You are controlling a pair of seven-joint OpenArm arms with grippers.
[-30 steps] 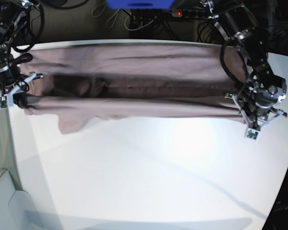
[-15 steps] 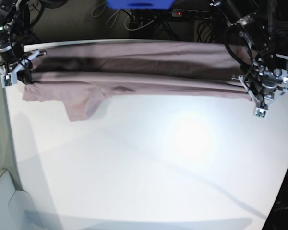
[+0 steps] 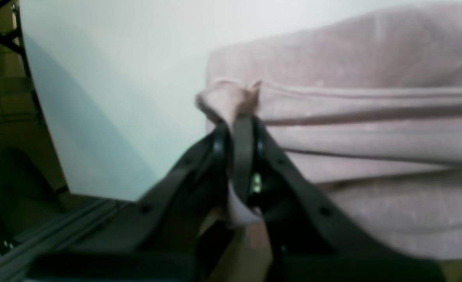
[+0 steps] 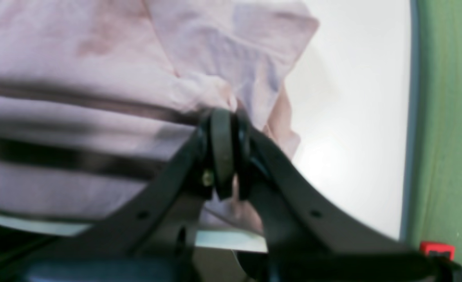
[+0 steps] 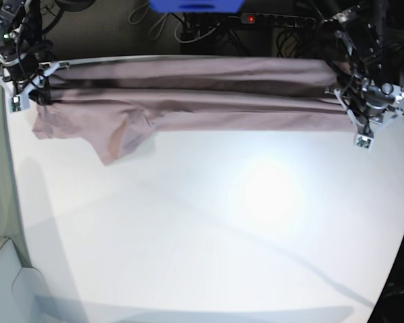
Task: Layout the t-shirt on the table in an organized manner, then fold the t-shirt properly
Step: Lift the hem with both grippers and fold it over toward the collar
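The mauve-pink t-shirt is stretched in a long folded band along the far edge of the white table. One sleeve sags toward me at the left. My left gripper holds the band's right end; in the left wrist view the left gripper is shut on a bunched corner of t-shirt. My right gripper holds the left end; in the right wrist view the right gripper is shut on a fold of t-shirt.
Behind the table's far edge lie cables, a power strip with a red light and a blue object. A pale green surface borders the table beside my right gripper. A white object sits off the table's near left corner.
Both grippers have moved toward the table's far edge, pulling the t-shirt with them. The band now lies flatter and tauter, and the sleeve has slid toward the back.
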